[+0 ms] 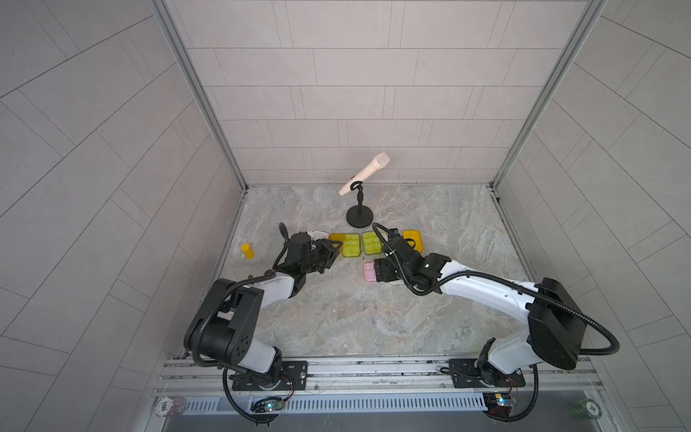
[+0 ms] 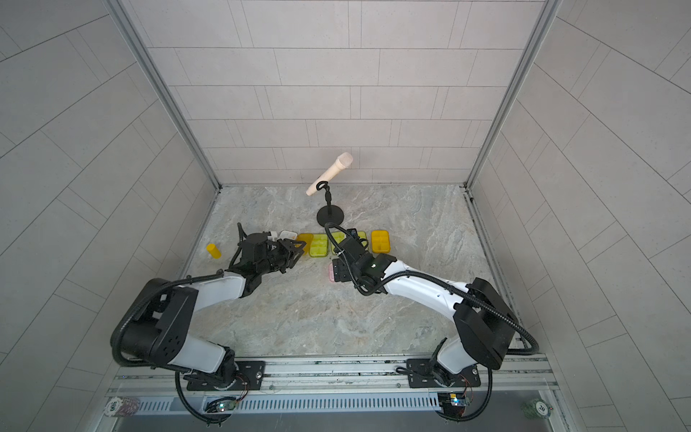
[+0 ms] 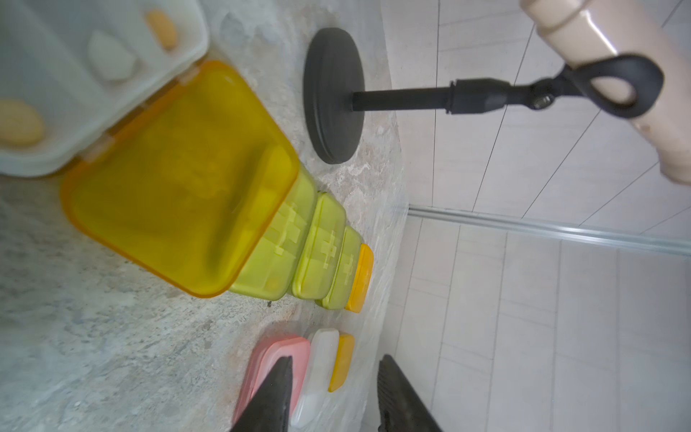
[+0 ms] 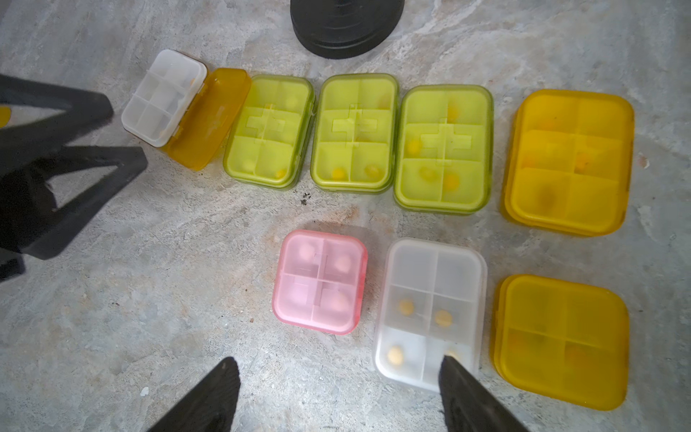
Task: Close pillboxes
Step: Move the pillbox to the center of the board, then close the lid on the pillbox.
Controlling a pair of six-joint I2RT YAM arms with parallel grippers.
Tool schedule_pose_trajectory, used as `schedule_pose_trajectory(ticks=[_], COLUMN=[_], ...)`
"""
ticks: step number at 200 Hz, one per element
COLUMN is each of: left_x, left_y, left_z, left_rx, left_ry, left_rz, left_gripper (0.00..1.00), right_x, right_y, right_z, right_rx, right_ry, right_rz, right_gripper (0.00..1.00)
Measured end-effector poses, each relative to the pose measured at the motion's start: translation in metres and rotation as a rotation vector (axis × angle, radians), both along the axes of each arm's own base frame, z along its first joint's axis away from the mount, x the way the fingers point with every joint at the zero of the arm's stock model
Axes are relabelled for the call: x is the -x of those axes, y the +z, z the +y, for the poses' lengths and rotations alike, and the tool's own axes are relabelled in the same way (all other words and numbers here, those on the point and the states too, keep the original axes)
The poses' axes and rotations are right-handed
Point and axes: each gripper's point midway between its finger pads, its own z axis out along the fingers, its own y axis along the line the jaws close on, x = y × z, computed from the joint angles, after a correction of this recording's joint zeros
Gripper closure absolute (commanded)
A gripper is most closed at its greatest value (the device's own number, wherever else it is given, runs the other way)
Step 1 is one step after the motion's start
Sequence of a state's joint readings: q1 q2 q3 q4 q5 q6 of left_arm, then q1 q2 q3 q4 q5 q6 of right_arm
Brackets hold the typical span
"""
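We see the left gripper (image 3: 335, 360) and the right gripper (image 4: 338, 361) with jaws apart, empty — one orange-lidded pillbox (image 4: 164, 98) lies open.

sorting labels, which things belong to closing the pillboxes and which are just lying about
Job: open white-tray plastic pillbox, orange-yellow lid; closed pillboxes: three lime green, pink, clear, two orange-yellow.
Lying about: small yellow cylinder bottle; beige microphone on black stand.
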State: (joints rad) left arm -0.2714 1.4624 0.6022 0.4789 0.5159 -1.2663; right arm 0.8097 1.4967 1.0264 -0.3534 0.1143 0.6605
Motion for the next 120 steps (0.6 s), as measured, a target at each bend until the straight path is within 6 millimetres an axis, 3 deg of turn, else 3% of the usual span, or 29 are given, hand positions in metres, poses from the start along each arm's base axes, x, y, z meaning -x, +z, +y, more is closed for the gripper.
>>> schedule_pose_trajectory(ticks=[27, 59, 84, 120], left_x=[-0.029, -0.065, -0.078, -0.07], left_y=[0.043, 0.055, 0.02, -0.044], left_z=[0.032, 0.084, 0.102, 0.107], left_rx=[-0.097, -0.244, -0.331, -0.418], left_ry=[0.028, 0.088, 0.077, -0.003], left_rz=[-0.033, 0.021, 0.134, 0.32], left_gripper=[0.48, 0.46, 0.45, 0.44], right_x=[-0.007, -0.016, -0.023, -0.03], right_y=[0.01, 0.014, 0.014, 0.008], right_z=[0.017, 0.041, 0.065, 0.096], right_rx=[-0.031, -0.078, -0.14, -0.242], right_ry=[0.027, 0.062, 0.084, 0.093], right_rz=[0.004, 0.032, 0.07, 0.131], right_gripper=[0.13, 0.11, 0.11, 0.1])
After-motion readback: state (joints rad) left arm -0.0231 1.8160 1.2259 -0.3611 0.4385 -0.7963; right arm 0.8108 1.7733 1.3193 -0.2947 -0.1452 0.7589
